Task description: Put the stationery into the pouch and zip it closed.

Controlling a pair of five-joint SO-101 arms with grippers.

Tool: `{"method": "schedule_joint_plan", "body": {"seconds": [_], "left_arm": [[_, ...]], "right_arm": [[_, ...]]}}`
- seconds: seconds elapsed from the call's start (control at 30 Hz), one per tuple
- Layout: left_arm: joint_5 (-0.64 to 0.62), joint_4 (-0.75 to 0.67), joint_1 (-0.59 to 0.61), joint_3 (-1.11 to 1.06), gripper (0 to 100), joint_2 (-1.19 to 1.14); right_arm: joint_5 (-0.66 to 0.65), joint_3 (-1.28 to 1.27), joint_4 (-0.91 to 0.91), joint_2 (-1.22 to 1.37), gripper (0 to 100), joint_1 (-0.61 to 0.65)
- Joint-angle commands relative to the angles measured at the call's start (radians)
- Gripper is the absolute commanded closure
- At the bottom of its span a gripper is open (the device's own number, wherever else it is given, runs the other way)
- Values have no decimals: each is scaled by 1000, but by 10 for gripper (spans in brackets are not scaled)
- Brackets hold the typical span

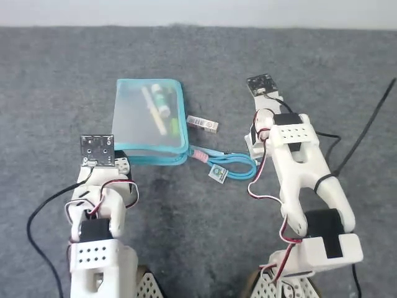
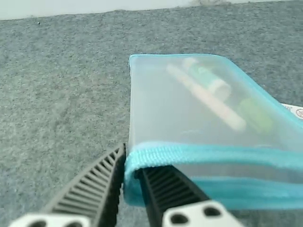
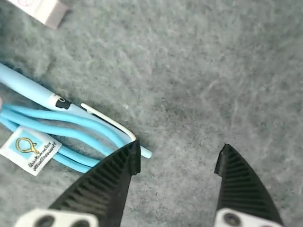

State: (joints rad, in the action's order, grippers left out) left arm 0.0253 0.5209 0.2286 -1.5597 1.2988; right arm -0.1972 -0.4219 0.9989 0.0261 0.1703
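Left gripper [image 2: 125, 163] is clenching the pouch [image 2: 161, 109] by its near corner, likely steadying it with pens [image 2: 208, 99] inside, while right of the pouch the right gripper [image 3: 180, 153] is hanging agape beside a blue pen [image 3: 33, 90], seemingly readying a pickup.

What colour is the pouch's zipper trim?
Turquoise trim on the pouch; left wrist view shows it best.

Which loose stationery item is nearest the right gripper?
The light blue pen, its tip beside the right gripper; the white eraser lies farther off, by the pouch.
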Motion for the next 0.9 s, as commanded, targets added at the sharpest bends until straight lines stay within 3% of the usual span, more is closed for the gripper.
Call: {"method": "schedule_joint_plan", "body": {"seconds": [0.0,0.5,0.87], "left_arm": [[5,-35,-12,38,988,-6],[5,-37,-43,25,988,-6],[6,-38,-43,25,988,-6]], "right_arm": [[-31,61,-21,-42,731,16],[-20,55,-99,73,732,108],[-26,54,137,79,732,171]]}}
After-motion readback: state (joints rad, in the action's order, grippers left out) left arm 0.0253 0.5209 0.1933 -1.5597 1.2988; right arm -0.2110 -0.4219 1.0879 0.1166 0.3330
